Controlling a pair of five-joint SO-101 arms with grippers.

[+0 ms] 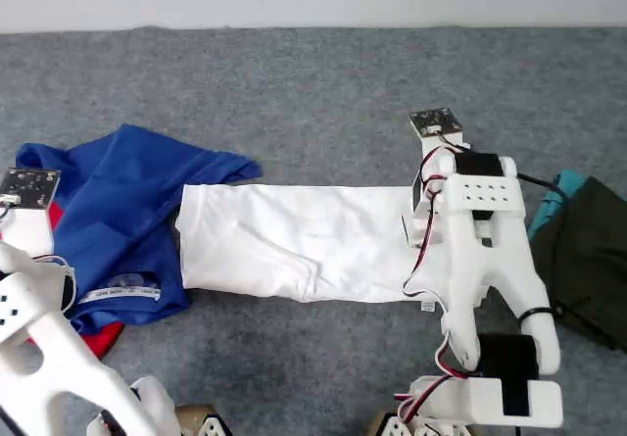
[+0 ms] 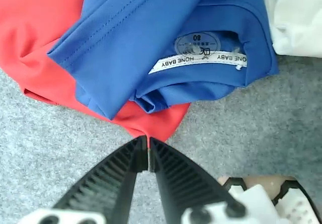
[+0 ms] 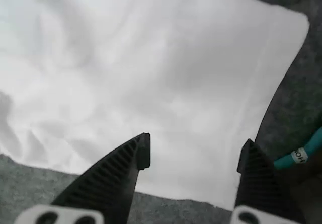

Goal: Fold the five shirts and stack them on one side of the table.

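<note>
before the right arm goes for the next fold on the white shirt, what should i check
1. Right pincer open above the white shirt: ok.
2. White shirt spread flat on the table: ok.
3. Left pincer shut, off the white shirt: ok.
4. Left pincer free of the red shirt: cannot tell, its tips meet at the cloth's corner.
5. Blue shirt folded: not ok, rumpled on the red shirt.
6. White shirt clear of the dark shirt: cannot tell, the arm covers that edge.
</note>
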